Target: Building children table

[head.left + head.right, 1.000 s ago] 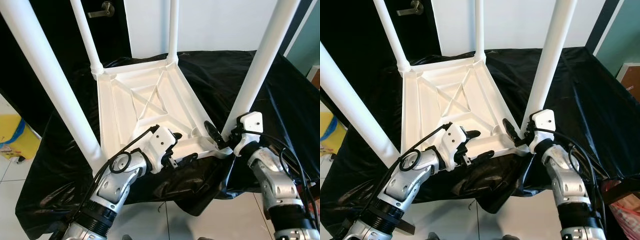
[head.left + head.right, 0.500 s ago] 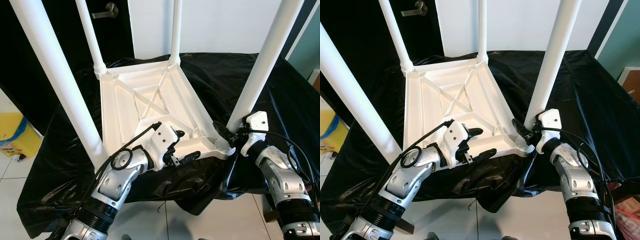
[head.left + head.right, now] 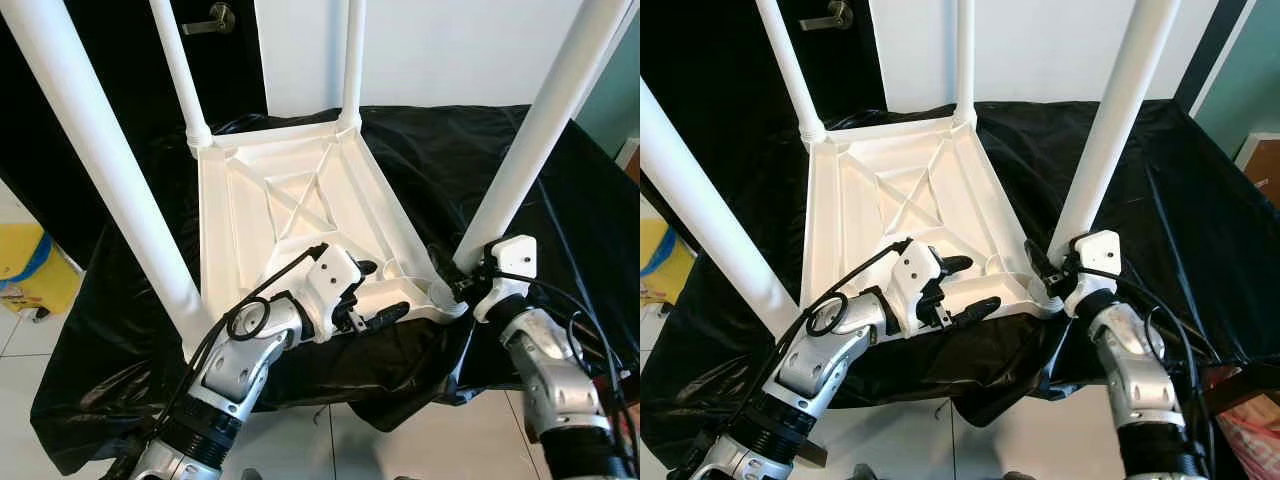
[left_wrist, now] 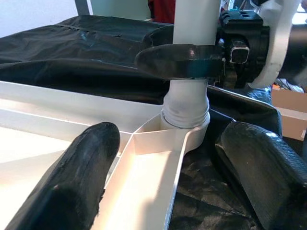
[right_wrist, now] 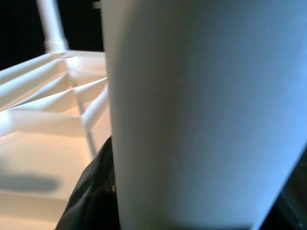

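Note:
A white children table [image 3: 300,200] lies upside down on a black-draped surface, its four legs pointing up. My left gripper [image 3: 377,292] straddles the near rim, open: one finger [image 4: 72,172] rests inside the ribbed underside, the other [image 4: 259,163] hangs outside the rim with cloth showing between. My right gripper [image 3: 447,278] is shut on the near right leg [image 3: 530,150] just above its socket [image 4: 184,112] at the corner. One of its fingers [image 4: 177,61] wraps across the leg. In the right wrist view the leg [image 5: 201,110] stands very close.
Black cloth [image 3: 450,150] drapes over the support and hangs off the front edge. A dark door with a handle [image 3: 210,20] stands behind on the left. A yellow object [image 3: 25,270] sits on the tiled floor at left, a cardboard box [image 3: 1260,165] at right.
My left gripper has slid a little along the near rim toward the right corner. The right gripper stays on the leg. The view has shifted slightly.

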Available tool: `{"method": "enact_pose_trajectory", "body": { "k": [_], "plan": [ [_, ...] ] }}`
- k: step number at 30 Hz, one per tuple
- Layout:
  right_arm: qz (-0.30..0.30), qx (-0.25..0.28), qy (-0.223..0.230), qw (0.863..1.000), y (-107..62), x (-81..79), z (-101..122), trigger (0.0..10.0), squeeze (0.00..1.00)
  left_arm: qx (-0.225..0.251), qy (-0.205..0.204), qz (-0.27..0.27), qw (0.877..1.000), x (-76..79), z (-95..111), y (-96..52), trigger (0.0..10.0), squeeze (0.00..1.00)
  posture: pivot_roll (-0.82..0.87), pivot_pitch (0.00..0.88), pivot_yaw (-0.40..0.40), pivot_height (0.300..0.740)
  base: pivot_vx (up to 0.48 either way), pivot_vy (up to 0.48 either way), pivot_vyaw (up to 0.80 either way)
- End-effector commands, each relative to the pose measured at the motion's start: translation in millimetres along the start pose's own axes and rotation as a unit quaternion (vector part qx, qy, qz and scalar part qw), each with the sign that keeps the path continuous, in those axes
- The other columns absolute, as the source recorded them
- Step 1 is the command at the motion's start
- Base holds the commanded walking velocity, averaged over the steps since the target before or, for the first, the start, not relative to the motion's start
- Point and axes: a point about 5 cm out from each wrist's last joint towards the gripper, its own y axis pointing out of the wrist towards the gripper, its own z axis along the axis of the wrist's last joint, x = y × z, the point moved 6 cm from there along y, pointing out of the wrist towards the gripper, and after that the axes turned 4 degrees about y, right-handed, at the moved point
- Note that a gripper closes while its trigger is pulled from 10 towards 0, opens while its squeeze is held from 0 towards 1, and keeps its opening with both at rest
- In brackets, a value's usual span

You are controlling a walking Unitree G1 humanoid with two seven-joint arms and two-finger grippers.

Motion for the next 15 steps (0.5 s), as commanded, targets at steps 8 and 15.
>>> {"method": "enact_pose_trajectory", "body": {
  "k": [8,15],
  "plan": [
    [-0.137,-0.047,0.019,0.989,-11.4,-0.7,-29,10.0,0.0,0.002,-0.015,0.007,1.0,-1.6,1,0.2,10.0,0.0,-0.09,0.105,0.022,0.74,0.0,0.0,0.0],
    [-0.213,-0.055,0.05,0.974,-13.9,-8.4,-36,10.0,0.0,0.005,-0.018,0.022,1.0,-6.8,2,-0.6,10.0,0.0,-0.08,0.108,0.021,0.74,0.0,0.0,0.0]
  ]
}}
